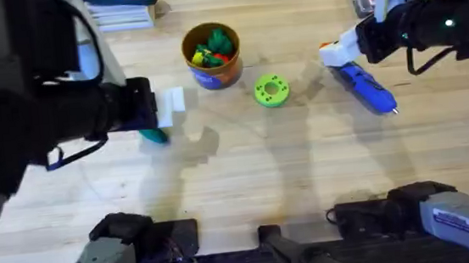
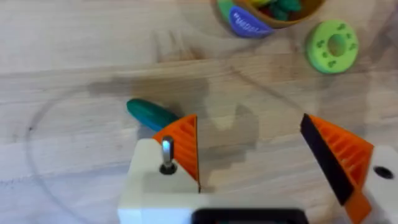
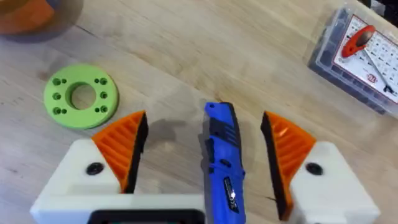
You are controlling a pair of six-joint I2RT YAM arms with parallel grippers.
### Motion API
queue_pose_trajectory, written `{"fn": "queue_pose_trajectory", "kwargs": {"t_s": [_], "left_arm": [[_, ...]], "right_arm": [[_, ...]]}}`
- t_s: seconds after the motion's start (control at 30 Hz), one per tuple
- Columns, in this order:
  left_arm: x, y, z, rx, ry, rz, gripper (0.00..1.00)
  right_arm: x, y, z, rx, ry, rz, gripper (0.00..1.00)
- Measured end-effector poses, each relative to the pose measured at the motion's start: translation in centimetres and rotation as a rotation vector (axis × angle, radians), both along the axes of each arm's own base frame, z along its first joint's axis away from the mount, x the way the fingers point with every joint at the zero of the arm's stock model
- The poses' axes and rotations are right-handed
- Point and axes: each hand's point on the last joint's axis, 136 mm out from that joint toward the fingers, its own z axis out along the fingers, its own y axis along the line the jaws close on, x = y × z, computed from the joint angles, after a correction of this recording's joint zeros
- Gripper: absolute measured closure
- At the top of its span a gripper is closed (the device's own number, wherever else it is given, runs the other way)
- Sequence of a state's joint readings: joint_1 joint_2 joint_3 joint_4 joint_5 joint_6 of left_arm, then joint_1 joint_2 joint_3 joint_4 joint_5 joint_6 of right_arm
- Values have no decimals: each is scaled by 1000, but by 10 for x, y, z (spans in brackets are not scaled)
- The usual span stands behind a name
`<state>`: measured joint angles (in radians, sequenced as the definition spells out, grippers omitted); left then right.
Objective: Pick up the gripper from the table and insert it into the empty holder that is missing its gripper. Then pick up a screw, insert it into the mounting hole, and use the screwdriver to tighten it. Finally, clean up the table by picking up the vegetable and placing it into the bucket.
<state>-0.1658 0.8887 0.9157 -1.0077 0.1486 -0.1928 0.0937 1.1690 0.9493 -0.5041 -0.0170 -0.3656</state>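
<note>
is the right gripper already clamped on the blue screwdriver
No: in the right wrist view the right gripper stands open, its orange pads apart from the screwdriver, which lies on the table between them.

I see a bright blue screwdriver between my right gripper's orange ribbed pads. A lime-green disc lies beside it. Near my left gripper, a teal vegetable rests on pale, plank-grained wood. The bucket is orange, blue-labelled.
</note>
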Motion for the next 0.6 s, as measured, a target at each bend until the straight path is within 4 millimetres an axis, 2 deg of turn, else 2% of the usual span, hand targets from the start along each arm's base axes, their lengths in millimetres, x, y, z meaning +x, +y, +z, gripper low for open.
{"fn": "queue_pose_trajectory", "kwargs": {"t_s": [0.3,0.5,0.6], "left_arm": [[15,37,-40,9,197,348,12],[1,56,-69,5,383,629,12],[6,60,-81,-17,426,770,12]], "right_arm": [[0,0,0,0,0,0,7],[0,0,0,0,0,0,9],[1,0,1,0,-4,0,9]]}}
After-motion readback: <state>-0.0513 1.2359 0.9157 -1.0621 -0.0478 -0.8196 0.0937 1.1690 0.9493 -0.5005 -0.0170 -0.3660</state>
